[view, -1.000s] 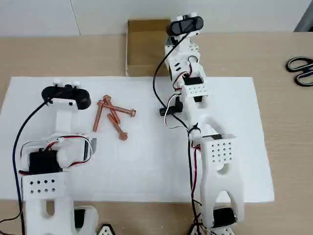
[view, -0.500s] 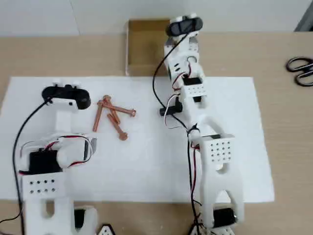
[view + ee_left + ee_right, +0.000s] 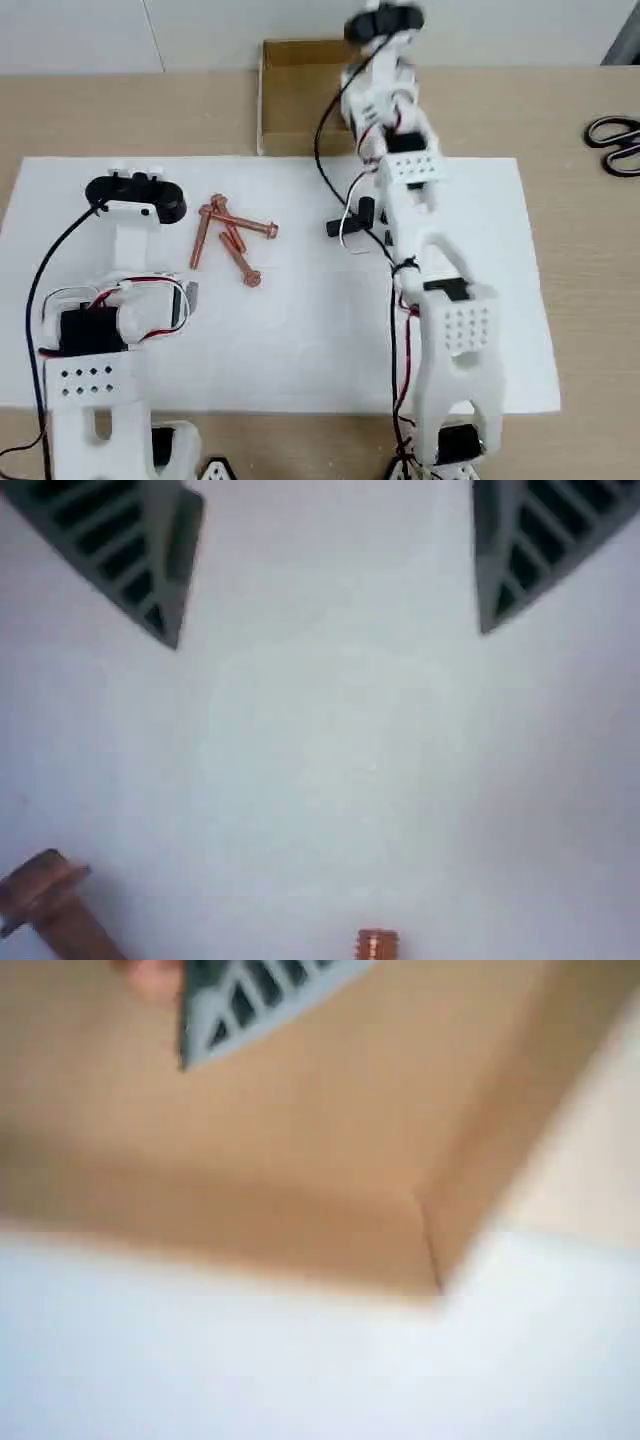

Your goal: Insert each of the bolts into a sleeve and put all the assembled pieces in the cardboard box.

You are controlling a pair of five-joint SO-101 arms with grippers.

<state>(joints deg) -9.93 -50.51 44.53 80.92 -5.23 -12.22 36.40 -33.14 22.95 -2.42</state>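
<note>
Several bolts (image 3: pixel 238 256) lie just beside the left hand (image 3: pixel 325 635), fingers (image 3: pixel 150 570) spread.

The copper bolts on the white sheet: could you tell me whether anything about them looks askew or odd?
Yes: the bolts lie in a crossed, overlapping heap on the white sheet, pointing different ways. None looks visibly damaged.
</note>
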